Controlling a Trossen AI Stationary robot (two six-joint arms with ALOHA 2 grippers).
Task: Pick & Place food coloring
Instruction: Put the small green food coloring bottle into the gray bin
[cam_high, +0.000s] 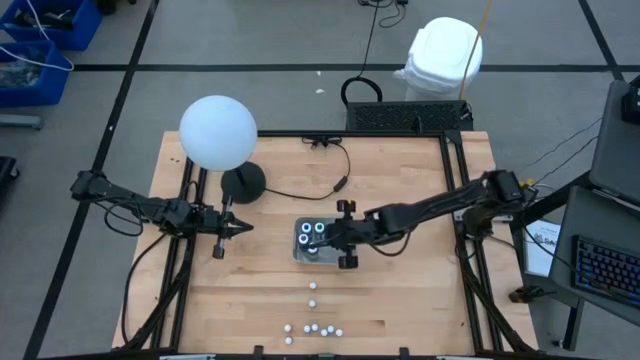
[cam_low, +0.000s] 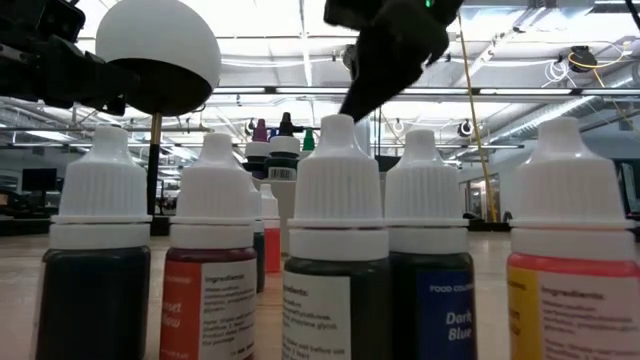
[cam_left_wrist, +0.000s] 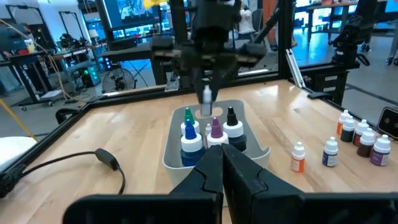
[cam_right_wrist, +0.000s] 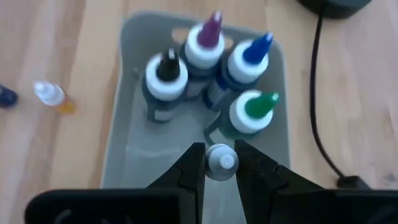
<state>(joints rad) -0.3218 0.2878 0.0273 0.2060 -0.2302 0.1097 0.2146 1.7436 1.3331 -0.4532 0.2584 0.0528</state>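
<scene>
Right, the small white-capped bottle (cam_right_wrist: 221, 162) sits between the right gripper (cam_right_wrist: 221, 163) fingers, pinched at the cap, hanging upright with its long axis vertical, directly over the open floor of the grey tray (cam_right_wrist: 124, 134). Just beside it in the tray stand four larger bottles with coloured tips: green (cam_right_wrist: 252, 112) nearest, then blue (cam_right_wrist: 247, 61), purple (cam_right_wrist: 205, 43) and black (cam_right_wrist: 166, 74), clustered at the tray's far end from the right wrist. So the drop spot is straight below the held bottle, and the only tight clearance is the green one next to it. In my judgement the coming move is a straight lowering and release; any drift toward green risks a knock. The right arm reaches in from the table's right side, stretched across to the tray (cam_high: 300, 252) at table centre, wrist pointing down. The remaining bottles (cam_high: 312, 327) stand loose, most near the front edge, two between those and the tray. The left gripper (cam_high: 238, 227) waits left of the tray, fingers closed on nothing, aimed toward it beside the lamp base (cam_high: 243, 182).
</scene>
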